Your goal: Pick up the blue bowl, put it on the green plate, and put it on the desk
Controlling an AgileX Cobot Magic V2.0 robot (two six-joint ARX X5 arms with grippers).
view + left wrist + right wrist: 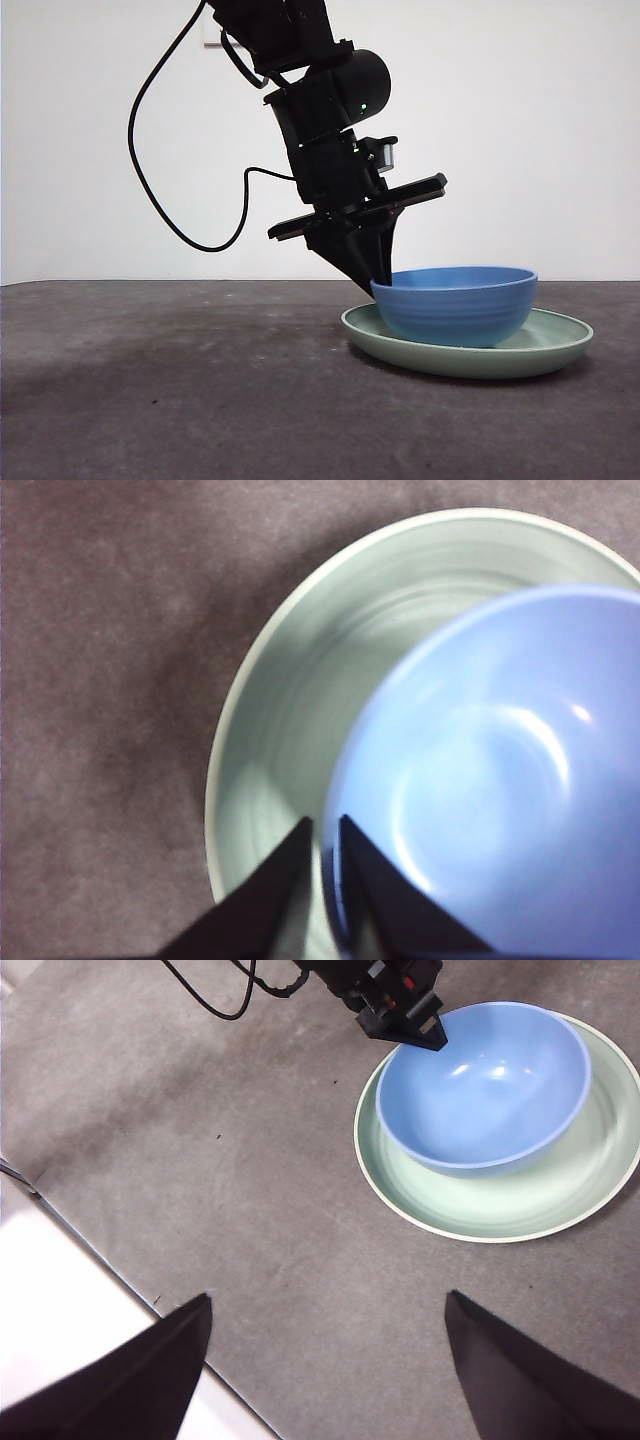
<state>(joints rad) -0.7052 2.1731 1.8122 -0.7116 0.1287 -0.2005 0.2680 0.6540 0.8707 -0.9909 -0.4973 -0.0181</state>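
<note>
The left arm leans down steeply from above, its gripper pinching the rim of the bowl, one jaw inside and one outside. The bowl sits in the plate, set toward the gripper's side rather than centred, and the plate rests on the desk. The right gripper hangs well away above the desk, jaws spread wide and holding nothing.

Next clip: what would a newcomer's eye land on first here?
The blue bowl sitting in the green plate on the desk. Next, the left pincer, big and dark, closed on the bowl's rim. The right pincer waits open, off to the side.
</note>
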